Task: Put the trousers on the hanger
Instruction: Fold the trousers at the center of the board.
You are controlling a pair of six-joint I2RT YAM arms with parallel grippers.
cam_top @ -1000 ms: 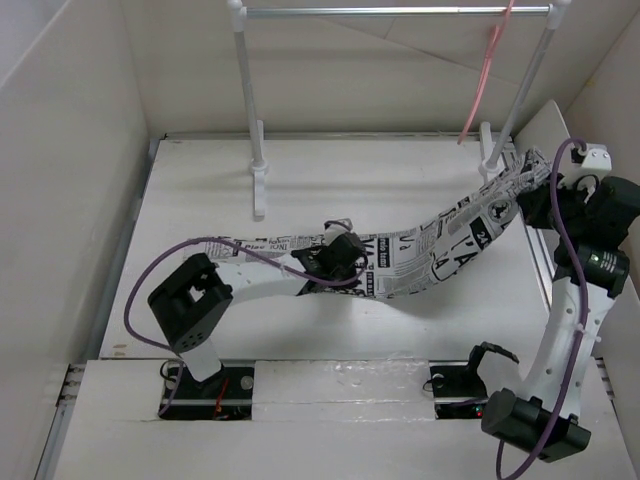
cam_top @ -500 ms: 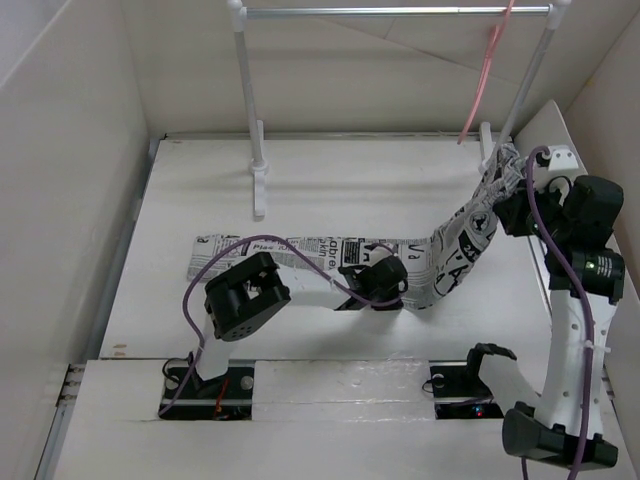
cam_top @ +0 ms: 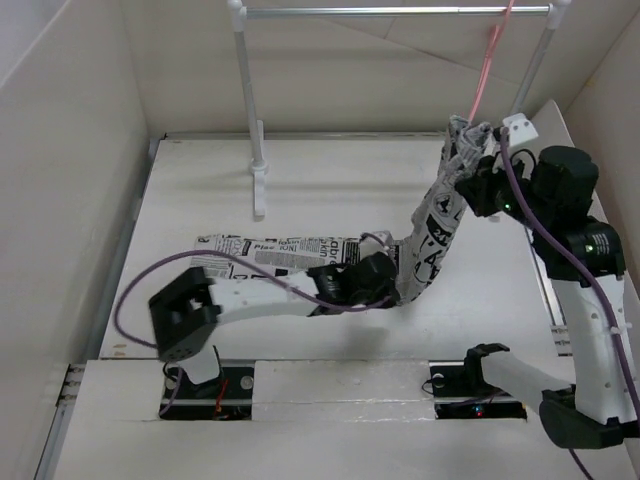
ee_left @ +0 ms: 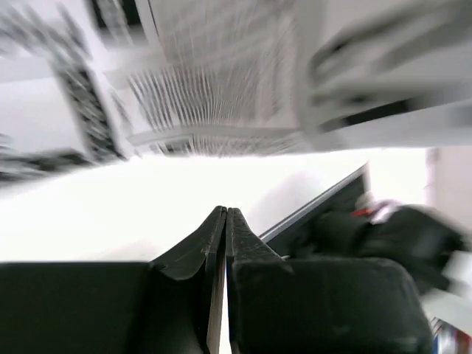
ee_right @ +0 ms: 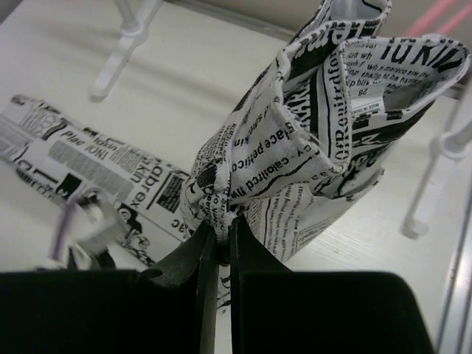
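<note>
The trousers (cam_top: 435,215) lie with one end flat on the table and the other end lifted high at the right. My right gripper (cam_top: 472,172) is shut on that lifted, bunched end, just below the pink hanger (cam_top: 484,70), which hangs from the rack bar. In the right wrist view the gripper (ee_right: 221,221) pinches a fold of the trousers (ee_right: 332,110), with the hanger (ee_right: 435,15) at the top right. My left gripper (cam_top: 388,268) is a little above the table beside the bend in the cloth. In the left wrist view it (ee_left: 225,212) is shut and empty, with the blurred trousers (ee_left: 214,96) beyond.
A rack with white posts (cam_top: 257,175) and a silver bar (cam_top: 400,12) stands at the back of the table. Its right post (cam_top: 530,75) is close to my right gripper. Pale walls enclose the table on the left, back and right.
My right gripper has raised its end of the trousers up and left, toward the hanger. The cloth now stands steeper and more bunched. My left gripper has moved right and risen a little.
</note>
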